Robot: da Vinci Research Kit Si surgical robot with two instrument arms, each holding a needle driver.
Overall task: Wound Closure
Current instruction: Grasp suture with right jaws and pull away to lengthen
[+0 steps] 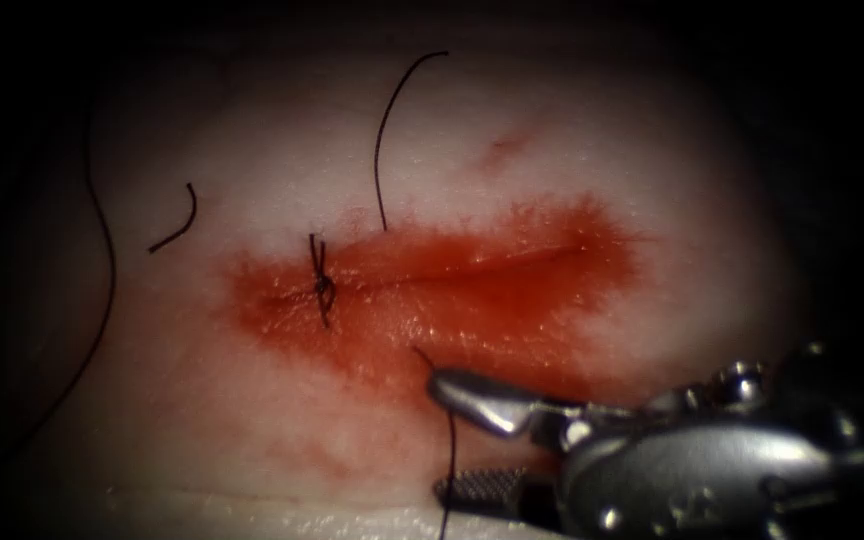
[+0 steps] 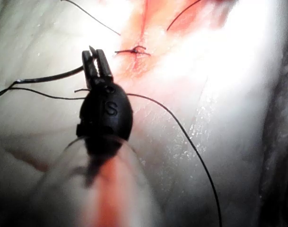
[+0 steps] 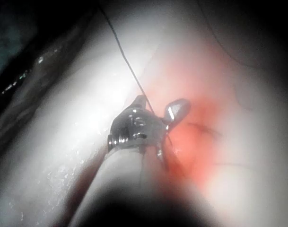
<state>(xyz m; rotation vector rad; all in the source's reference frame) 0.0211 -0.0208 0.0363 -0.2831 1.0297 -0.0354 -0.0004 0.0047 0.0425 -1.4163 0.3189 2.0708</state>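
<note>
The right hand (image 1: 439, 438) is spread wide, its two metal jaws well apart, one smooth and rounded on the back, the other showing a ridged gripping face. It pinches nothing. A strand of thread (image 1: 449, 440) runs down between the jaws, coming out of the tissue (image 1: 252, 420) just in front of the cut (image 1: 472, 265). In the right wrist view the same hand (image 3: 158, 105) sits over the red patch with the thread (image 3: 129, 71) passing beside it.

The left hand (image 2: 95, 52) is a dark, slim tool hovering over pale tissue (image 2: 219, 94), to one side of the tied stitch (image 2: 134, 50). Whether it grips anything cannot be told. A thicker dark curved piece (image 2: 49, 77) reaches its tip; whether this is the needle cannot be told.

The cut is a shallow, glistening groove running left to right, ringed by red fluid (image 1: 552, 250). Near its left end a black knot (image 1: 322, 285) crosses it, short tails standing up. The right stretch of the cut lies open and unobstructed. Behind the cut a long thread (image 1: 380, 150) rises in an arc, a short cut end (image 1: 177, 228) lies apart on the pale, moist skin at the left, and another strand (image 1: 107, 280) curves along the tissue's left edge.
</note>
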